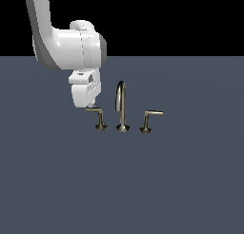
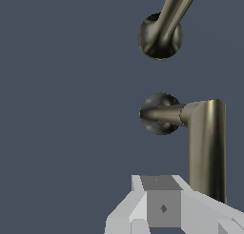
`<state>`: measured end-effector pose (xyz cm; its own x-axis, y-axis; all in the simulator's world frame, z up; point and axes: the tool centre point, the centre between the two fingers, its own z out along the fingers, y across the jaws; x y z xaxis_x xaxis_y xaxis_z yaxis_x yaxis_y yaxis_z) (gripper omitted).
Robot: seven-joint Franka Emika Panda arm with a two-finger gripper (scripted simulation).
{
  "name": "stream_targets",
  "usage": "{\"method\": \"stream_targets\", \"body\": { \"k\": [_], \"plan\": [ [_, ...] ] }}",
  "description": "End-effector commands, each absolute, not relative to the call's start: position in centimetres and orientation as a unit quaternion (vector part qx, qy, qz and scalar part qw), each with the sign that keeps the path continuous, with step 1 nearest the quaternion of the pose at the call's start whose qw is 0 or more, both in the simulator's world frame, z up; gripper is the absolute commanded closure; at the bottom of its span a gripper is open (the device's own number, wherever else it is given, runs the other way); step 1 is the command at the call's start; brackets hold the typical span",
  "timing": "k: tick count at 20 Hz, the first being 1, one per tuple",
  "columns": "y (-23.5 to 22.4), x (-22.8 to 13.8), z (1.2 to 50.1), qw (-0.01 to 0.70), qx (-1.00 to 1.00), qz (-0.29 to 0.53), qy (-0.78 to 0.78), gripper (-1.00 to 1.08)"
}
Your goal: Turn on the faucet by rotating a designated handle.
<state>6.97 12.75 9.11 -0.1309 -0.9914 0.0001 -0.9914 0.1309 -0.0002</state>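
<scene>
The brass faucet has a tall arched spout in the middle and a lever on each side. The handle stands toward the exterior view's left of the spout, its thin arm pointing left. The mirror-image lever points right. My gripper hangs straight down over the outer end of the handle's arm, its fingers together and holding nothing. In the wrist view the handle runs alongside the gripper, with its post base and the spout beyond. Whether the fingers touch the arm I cannot tell.
The faucet set stands on a flat dark blue-grey surface that stretches all around it. The white arm comes down from the upper part of the exterior view's left.
</scene>
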Motion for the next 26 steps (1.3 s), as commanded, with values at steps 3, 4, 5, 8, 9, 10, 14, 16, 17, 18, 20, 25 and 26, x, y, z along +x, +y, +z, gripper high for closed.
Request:
{"method": "stream_targets", "body": {
  "k": [3, 4, 5, 8, 9, 10, 14, 16, 17, 18, 20, 25, 26],
  "plan": [
    [13.8, 5.5, 9.1, 0.0, -0.659, 0.0, 0.752, 1.08],
    [14.0, 5.2, 9.1, 0.0, -0.659, 0.0, 0.752, 1.08],
    [14.0, 5.2, 9.1, 0.0, -0.659, 0.0, 0.752, 1.08],
    [13.2, 5.4, 9.1, 0.003, -0.656, -0.003, 0.755, 1.08],
    [13.2, 5.1, 9.1, 0.003, -0.656, -0.003, 0.754, 1.08],
    [13.3, 4.8, 9.1, 0.003, -0.657, -0.002, 0.754, 1.08],
    [13.3, 3.5, 9.1, 0.002, -0.658, -0.002, 0.753, 1.08],
    [13.3, 2.9, 9.1, 0.001, -0.658, -0.001, 0.753, 1.08],
    [13.3, 2.6, 9.1, 0.001, -0.658, -0.001, 0.753, 1.08],
    [13.4, 2.2, 9.1, 0.001, -0.658, -0.001, 0.753, 1.08],
    [13.4, 1.6, 9.1, 0.001, -0.659, -0.001, 0.752, 1.08],
    [12.7, 1.6, 9.1, 0.005, -0.657, -0.002, 0.754, 1.08],
    [12.5, 1.3, 9.1, 0.005, -0.657, -0.002, 0.754, 1.08]
  ]
}}
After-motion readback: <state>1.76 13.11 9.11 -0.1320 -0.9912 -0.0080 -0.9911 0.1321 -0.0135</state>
